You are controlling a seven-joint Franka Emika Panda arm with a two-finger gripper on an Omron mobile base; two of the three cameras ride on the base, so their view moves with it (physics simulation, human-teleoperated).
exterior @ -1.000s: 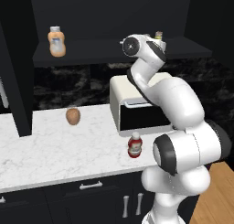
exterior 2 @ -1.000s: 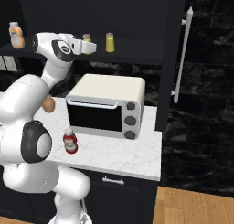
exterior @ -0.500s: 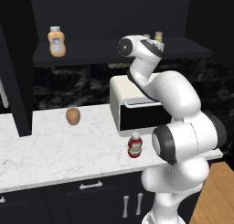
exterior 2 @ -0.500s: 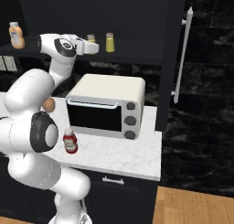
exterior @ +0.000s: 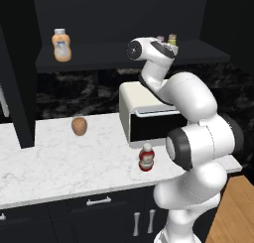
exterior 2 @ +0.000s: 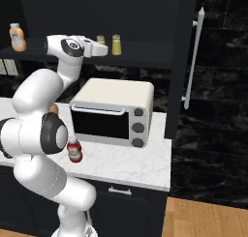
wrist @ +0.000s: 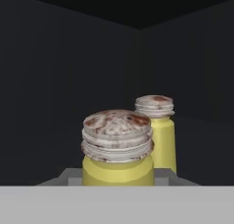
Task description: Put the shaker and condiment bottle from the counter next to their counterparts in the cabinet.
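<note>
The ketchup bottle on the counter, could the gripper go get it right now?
Probably not yet. The gripper is up at the cabinet shelf, shut on a shaker beside its look-alike. The ketchup bottle stands clear in front of the toaster oven.

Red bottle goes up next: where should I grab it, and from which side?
Grip the small red waisted ketchup bottle at its narrow waist below the white cap, coming from the open counter side; it stands upright, close to the white toaster oven.

Glossy white arm [exterior: 191,95], fat rounded segments w/ dark grey rings at joints. Round dark disc on wrist end [exterior 2: 72,45]. White bulbous base links, smooth, seamless.
</note>
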